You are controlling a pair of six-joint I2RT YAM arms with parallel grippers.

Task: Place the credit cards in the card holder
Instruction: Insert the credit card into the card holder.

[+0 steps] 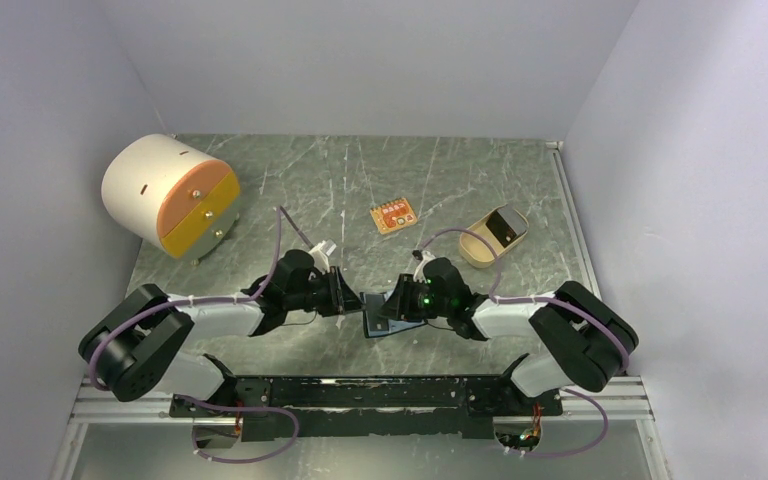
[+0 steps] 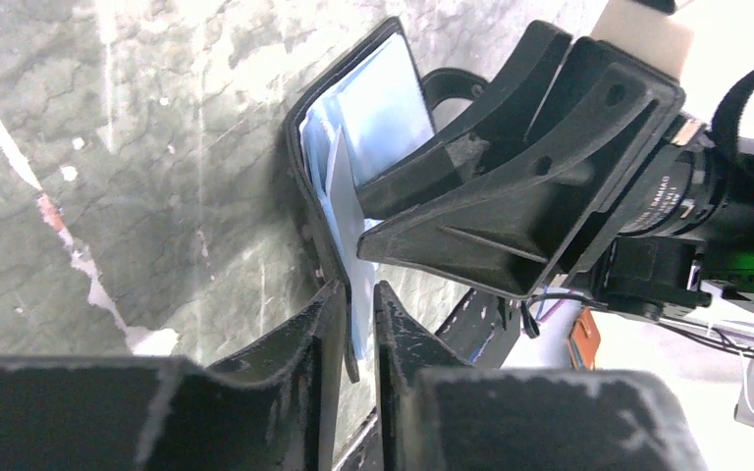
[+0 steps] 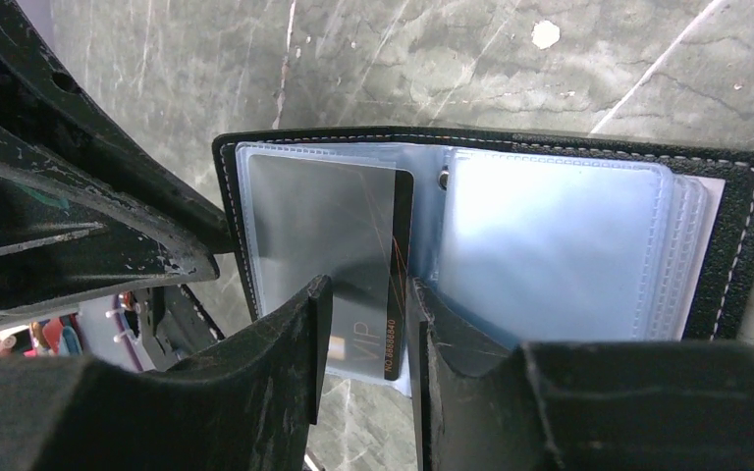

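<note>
The card holder lies open between my two grippers near the table's front, black cover outside, bluish clear pockets inside. My left gripper has its jaws narrowed on the holder's left edge, with the cover and a pocket sleeve between the fingers. A dark credit card marked VIP sits partly inside the left pocket, its right edge by the fold sticking out. My right gripper stands open over that edge of the card. Another dark card lies in the tan tray.
A tan oval tray sits at the back right. A small orange card-like piece lies behind the grippers. A white cylindrical box with orange and yellow drawer fronts stands at the back left. The two grippers nearly touch.
</note>
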